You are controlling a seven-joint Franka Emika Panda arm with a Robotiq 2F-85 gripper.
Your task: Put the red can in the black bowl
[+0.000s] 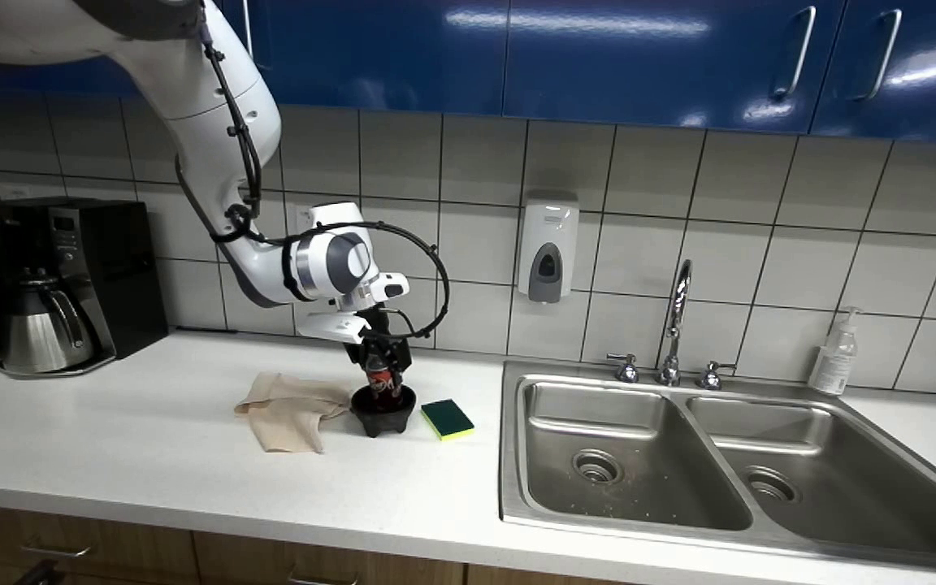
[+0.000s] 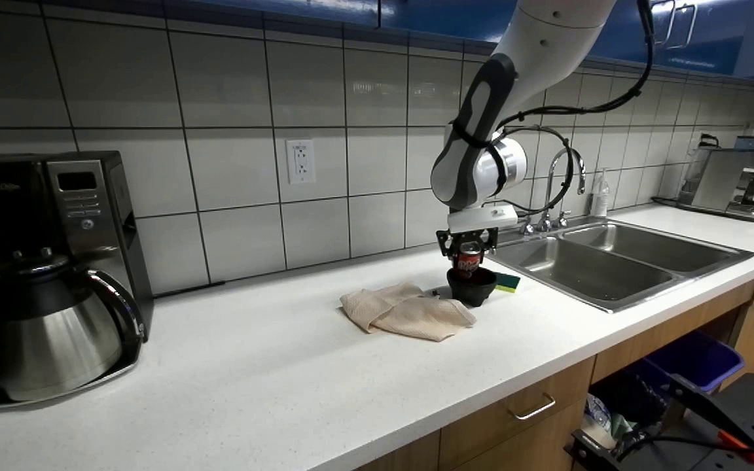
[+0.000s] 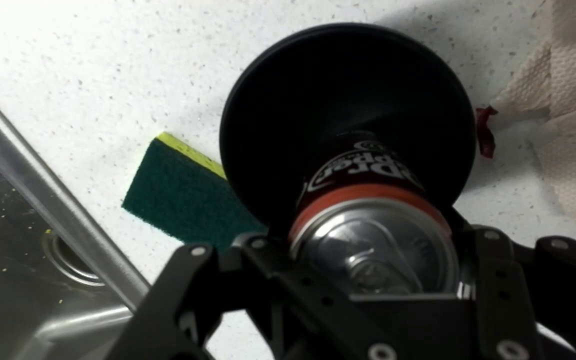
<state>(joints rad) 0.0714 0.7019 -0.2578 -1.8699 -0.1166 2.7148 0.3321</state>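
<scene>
The red can is dark red with a silvery top and pale lettering. It stands roughly upright with its lower part inside the black bowl. The can and bowl also show in an exterior view. In the wrist view the can is within the rim of the bowl. The can's base is hidden, so I cannot tell whether it touches the bowl's floor. My gripper is shut on the can near its top, a finger on each side. The gripper is just above the bowl.
A green and yellow sponge lies beside the bowl. A beige cloth lies on the other side. A small red scrap is by the cloth. A double sink, the tiled wall and a coffee maker stand around.
</scene>
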